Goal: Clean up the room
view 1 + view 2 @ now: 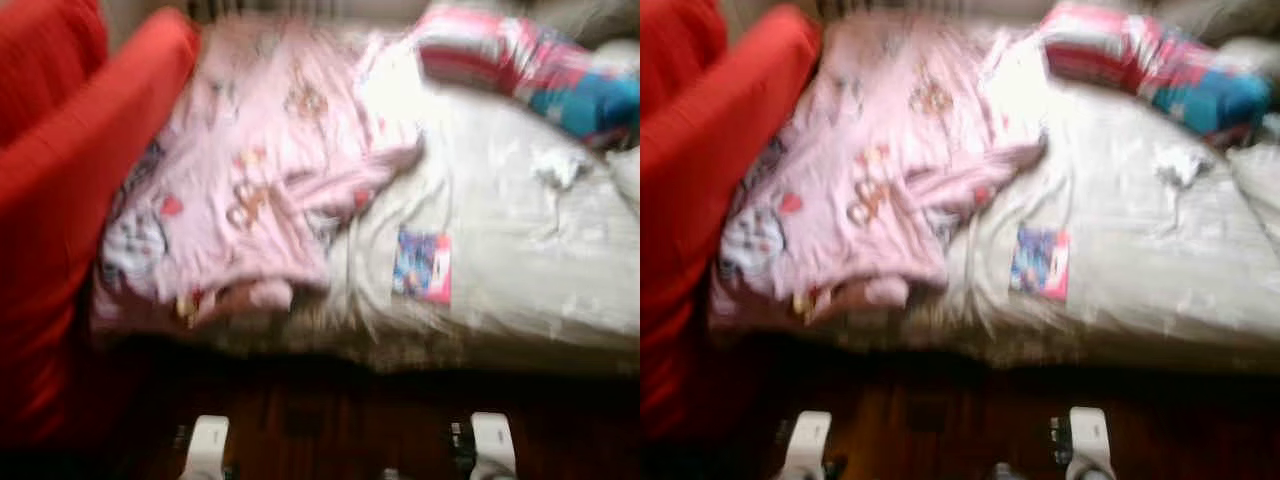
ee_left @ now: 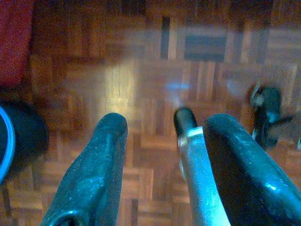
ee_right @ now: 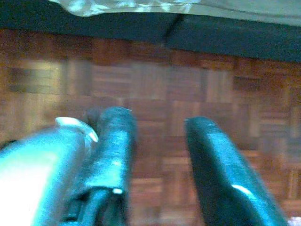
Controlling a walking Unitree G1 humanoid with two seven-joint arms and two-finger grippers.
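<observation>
A rumpled pink printed blanket (image 1: 250, 170) lies on the pale bed (image 1: 520, 260), seemingly lower than both raised grippers, left (image 2: 162, 136) and right (image 3: 157, 136), each spread empty over parquet floor (image 3: 160, 75).

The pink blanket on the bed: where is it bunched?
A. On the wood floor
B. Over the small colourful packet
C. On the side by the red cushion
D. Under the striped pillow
C: the pink blanket lies heaped on the bed right beside the red cushion.
</observation>
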